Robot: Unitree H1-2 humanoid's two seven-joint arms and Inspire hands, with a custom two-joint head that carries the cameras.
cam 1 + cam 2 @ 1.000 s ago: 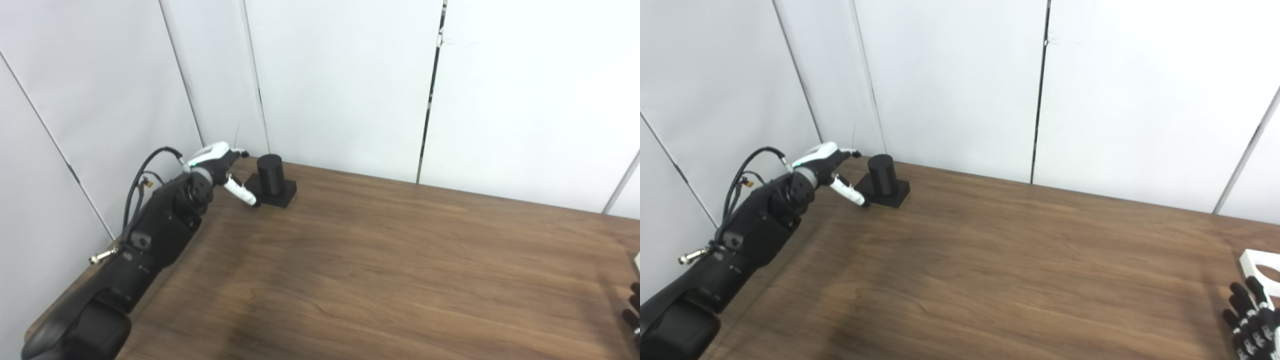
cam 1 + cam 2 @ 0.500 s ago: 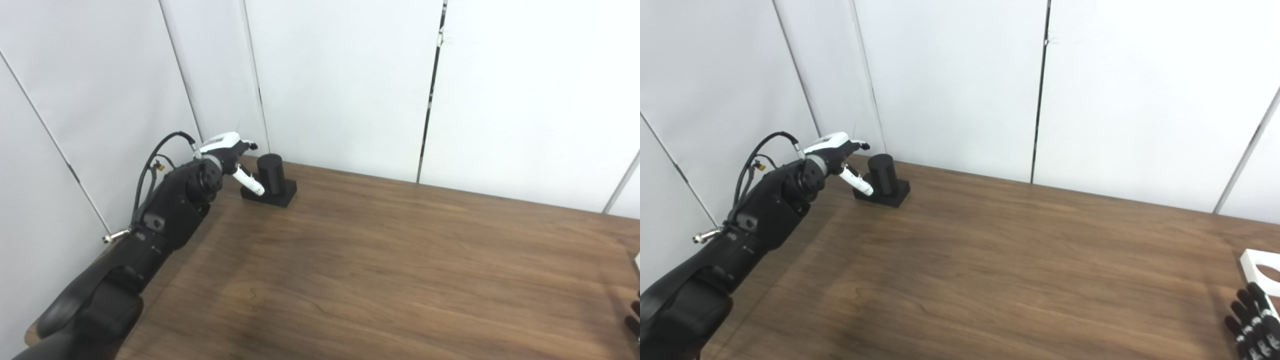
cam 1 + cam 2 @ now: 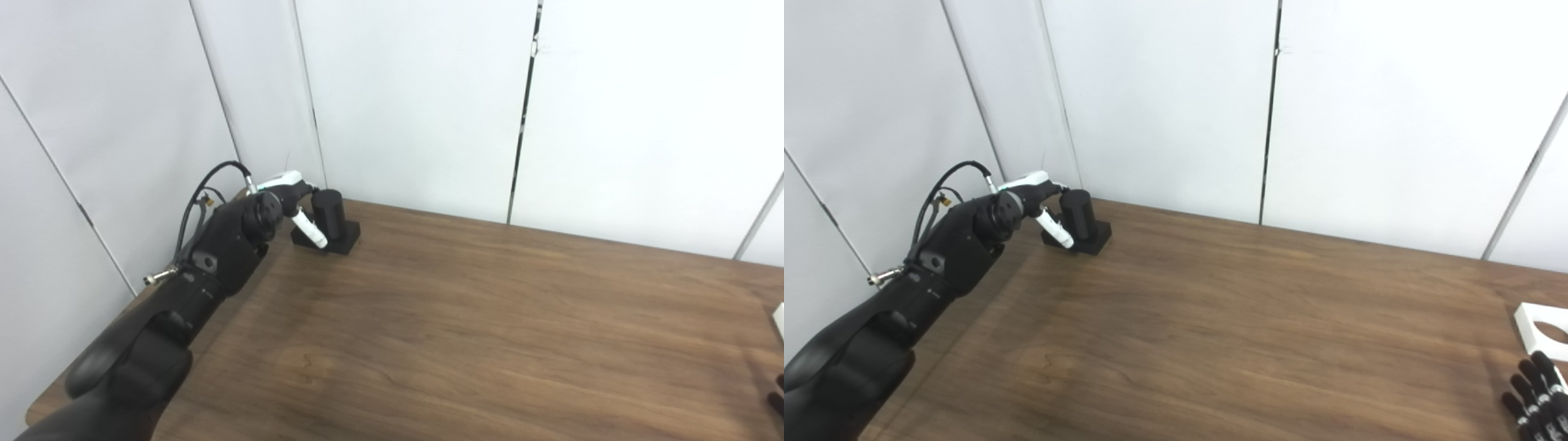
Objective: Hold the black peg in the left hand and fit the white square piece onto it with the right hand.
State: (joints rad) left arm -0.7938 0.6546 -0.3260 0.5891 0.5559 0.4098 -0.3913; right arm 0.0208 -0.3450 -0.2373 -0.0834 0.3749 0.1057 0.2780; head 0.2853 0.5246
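The black peg stands upright on its square black base at the far left corner of the table, close to the wall panels. The left hand is just beside it, on its left side, with the fingers apart around the cylinder; one white finger points down in front of the base. I cannot tell if any finger touches the peg, so the grasp seems not closed. The white square piece, with a round hole, lies flat at the far right edge of the table, well apart from the peg. The right hand rests near it, at the lower right corner, fingers spread and holding nothing. In my judgement the step in hand is reaching for the peg. The next move calls for closing the left fingers firmly on the cylinder without pushing it over, and afterwards lifting it.
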